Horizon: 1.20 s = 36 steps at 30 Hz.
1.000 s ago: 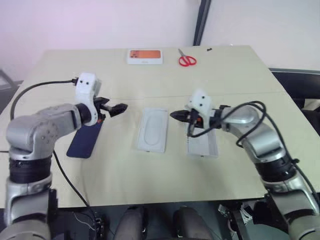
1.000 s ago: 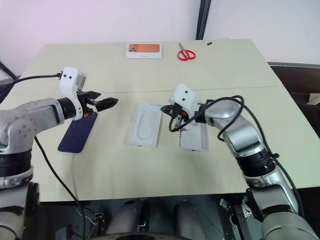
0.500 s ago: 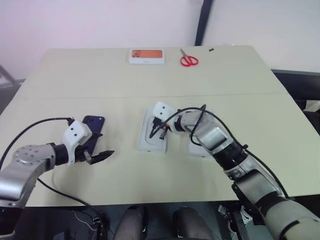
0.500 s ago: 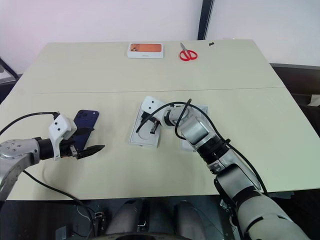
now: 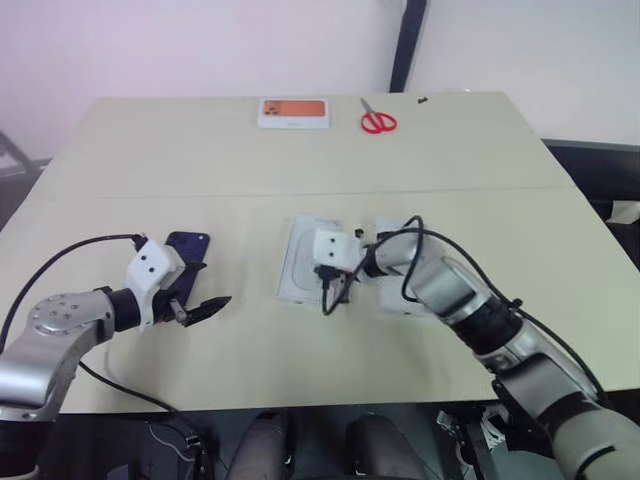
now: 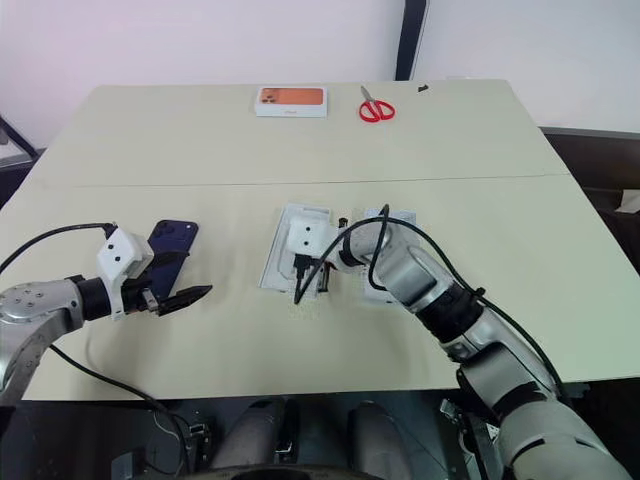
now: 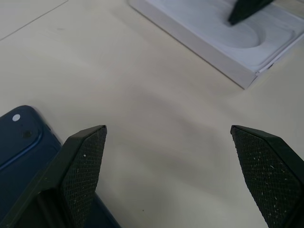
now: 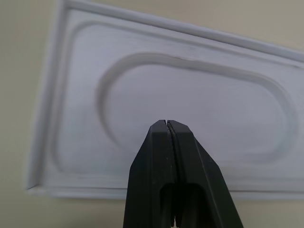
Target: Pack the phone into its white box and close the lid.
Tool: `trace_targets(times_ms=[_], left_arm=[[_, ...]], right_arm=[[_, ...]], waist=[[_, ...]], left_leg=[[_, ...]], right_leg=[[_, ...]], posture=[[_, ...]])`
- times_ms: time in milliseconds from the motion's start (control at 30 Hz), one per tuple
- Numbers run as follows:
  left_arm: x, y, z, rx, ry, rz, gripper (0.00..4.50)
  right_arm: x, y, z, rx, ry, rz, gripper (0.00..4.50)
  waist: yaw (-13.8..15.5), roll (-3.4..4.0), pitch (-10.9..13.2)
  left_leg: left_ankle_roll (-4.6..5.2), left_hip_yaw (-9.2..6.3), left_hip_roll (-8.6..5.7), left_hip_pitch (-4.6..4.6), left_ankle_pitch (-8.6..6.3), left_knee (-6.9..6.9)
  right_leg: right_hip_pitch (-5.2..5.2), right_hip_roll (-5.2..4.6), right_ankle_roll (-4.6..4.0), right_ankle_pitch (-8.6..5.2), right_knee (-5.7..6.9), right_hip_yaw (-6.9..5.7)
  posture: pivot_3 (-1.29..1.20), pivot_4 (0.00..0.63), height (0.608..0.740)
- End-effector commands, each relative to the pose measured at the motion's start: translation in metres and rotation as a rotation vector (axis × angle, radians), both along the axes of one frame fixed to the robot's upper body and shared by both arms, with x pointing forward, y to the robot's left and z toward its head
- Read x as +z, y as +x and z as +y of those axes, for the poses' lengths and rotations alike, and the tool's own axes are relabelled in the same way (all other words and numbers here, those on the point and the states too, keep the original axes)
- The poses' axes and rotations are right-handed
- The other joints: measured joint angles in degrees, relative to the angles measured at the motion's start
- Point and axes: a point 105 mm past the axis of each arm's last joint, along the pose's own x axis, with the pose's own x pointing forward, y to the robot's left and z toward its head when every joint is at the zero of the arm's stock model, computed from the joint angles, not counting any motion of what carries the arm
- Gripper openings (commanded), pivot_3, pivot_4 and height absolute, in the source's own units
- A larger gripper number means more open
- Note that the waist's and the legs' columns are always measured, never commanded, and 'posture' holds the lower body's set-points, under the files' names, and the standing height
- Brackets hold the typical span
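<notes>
The dark blue phone [image 5: 186,248] lies flat on the table at the left, its near end hidden behind my left wrist. My left gripper [image 7: 167,130] hangs open and empty just past the phone's near right side, low over bare table. At the centre sits the white box [image 5: 300,258] with a white insert with an oval recess [image 8: 190,104] on top. My right gripper [image 8: 167,122] is shut on nothing, its tip just over the insert's middle. Right of the box lies the lid [image 5: 392,298], open side up, partly hidden under my right arm.
A white box with orange print [image 5: 293,112] and red scissors [image 5: 378,122] lie at the table's far edge. A seam [image 5: 150,195] crosses the tabletop beyond the boxes. Bare table stretches between the phone and the white box.
My left arm dropped back over the phone's near end, uncovering its far end, then held still. My right gripper swung left from the lid over the insert and sank toward its middle.
</notes>
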Motion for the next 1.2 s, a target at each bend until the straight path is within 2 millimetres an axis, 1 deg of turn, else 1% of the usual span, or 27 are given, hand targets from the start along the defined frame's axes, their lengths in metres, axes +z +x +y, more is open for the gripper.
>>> trace_targets(times_ms=[33,167,267,400,467,533,600,667,733,767,800,900,933,1033,1200], left_arm=[[0.012,0.004,0.0,0.004,0.005,-0.052,4.41],[0.012,0.006,-0.001,0.007,0.002,-0.053,4.41],[0.012,0.007,0.001,0.028,-0.001,-0.056,4.41],[0.019,0.012,0.013,0.109,-0.039,-0.08,4.41],[0.024,0.015,0.024,0.181,-0.073,-0.082,4.41],[0.027,0.019,0.038,0.267,-0.1,-0.073,4.41],[0.027,0.02,0.051,0.342,-0.116,-0.061,4.41],[0.028,0.02,0.063,0.413,-0.144,-0.056,4.45],[0.03,0.02,0.069,0.445,-0.164,-0.051,4.5],[0.031,0.019,0.068,0.441,-0.166,-0.057,4.5],[0.032,0.017,0.067,0.435,-0.165,-0.06,4.5],[0.036,0.012,0.06,0.399,-0.169,-0.072,4.5],[0.037,0.01,0.055,0.371,-0.175,-0.073,4.5],[0.036,0.0,0.038,0.269,-0.169,-0.055,4.5],[0.024,-0.018,0.012,0.089,-0.107,0.003,4.5]], right_arm=[[0.002,-0.012,0.001,0.066,-0.009,0.001,0.04],[0.005,-0.019,0.0,0.126,-0.022,-0.01,0.04],[0.01,-0.015,0.002,0.115,0.006,-0.042,0.04],[0.032,-0.011,0.012,0.112,0.116,-0.076,0.04],[0.043,-0.014,0.018,0.12,0.176,-0.055,0.04],[0.047,-0.017,0.023,0.131,0.216,-0.028,0.04],[0.047,-0.017,0.027,0.129,0.223,-0.025,0.04],[0.045,-0.013,0.03,0.107,0.228,-0.028,0.01],[0.044,-0.011,0.031,0.092,0.234,-0.016,0.54],[0.046,-0.011,0.031,0.093,0.243,-0.013,0.84],[0.048,-0.013,0.031,0.096,0.251,-0.006,1.34],[0.044,-0.03,0.022,0.164,0.23,0.04,2.76],[0.04,-0.036,0.016,0.187,0.202,0.053,3.39],[0.029,-0.048,0.004,0.196,0.159,0.094,3.39],[0.014,-0.054,-0.002,0.145,0.136,0.137,3.39]], waist=[[-0.02,0.0,0.0],[-0.13,0.0,0.0],[-0.18,0.0,0.0],[-0.19,0.0,0.0],[-0.19,0.0,0.0],[-0.19,0.0,0.0],[-0.17,-0.01,0.0],[-0.23,-0.01,0.0],[-0.15,-0.01,0.0],[-0.1,-0.01,0.0],[-0.07,-0.01,0.0],[0.06,-0.01,0.0],[0.06,-0.01,0.0],[-0.09,-0.01,0.0],[-0.33,0.01,0.01]], left_leg=[[0.0,0.0,0.0,0.0,0.0,0.0],[0.0,0.0,0.0,0.0,0.0,0.0],[0.0,0.0,0.0,0.0,0.0,-0.01],[-0.01,0.0,0.0,0.0,0.0,-0.01],[-0.01,0.0,0.0,0.0,0.01,-0.01],[-0.01,0.0,0.0,0.0,0.01,0.0],[-0.01,0.0,0.0,0.0,0.01,0.0],[-0.01,0.0,0.0,0.0,0.0,0.0],[-0.01,0.0,0.0,0.0,0.01,0.0],[-0.01,0.0,0.0,0.0,0.01,0.0],[-0.01,0.0,0.0,0.0,0.01,0.01],[-0.01,0.0,0.0,-0.01,0.01,0.02],[-0.02,0.0,0.0,-0.01,0.01,0.02],[-0.01,-0.01,0.0,0.0,0.0,0.01],[0.0,-0.01,0.03,0.02,0.0,-0.09]], right_leg=[[0.0,0.0,0.0,0.0,0.0,0.0],[-0.01,0.0,0.0,0.0,0.0,0.0],[-0.01,0.0,0.0,0.0,0.0,0.0],[-0.03,0.0,0.0,0.0,0.01,0.01],[-0.04,0.0,0.0,0.0,0.01,0.0],[-0.04,0.01,0.0,0.0,0.02,0.0],[-0.04,0.01,0.0,0.0,0.02,0.0],[-0.03,0.01,0.0,0.0,0.01,0.0],[-0.05,0.01,0.0,0.0,0.02,0.0],[-0.05,0.01,0.0,0.0,0.03,0.0],[-0.04,0.0,0.0,0.0,0.03,0.0],[-0.03,0.0,0.0,0.0,0.01,0.0],[-0.02,-0.01,0.0,0.0,0.01,0.0],[0.01,-0.02,0.0,0.0,-0.04,0.0],[-0.01,-0.01,0.0,0.0,-0.04,0.02]], posture=[[0.0,0.15,0.74],[0.0,0.15,0.74],[0.0,0.15,0.74],[0.0,0.15,0.74],[0.0,0.15,0.74],[0.0,0.15,0.74],[0.0,0.15,0.74],[0.0,0.15,0.74],[0.0,0.15,0.74],[0.0,0.15,0.74],[0.0,0.15,0.74],[0.0,0.15,0.74],[0.0,0.15,0.74],[0.0,0.15,0.74],[0.0,0.15,0.74]])
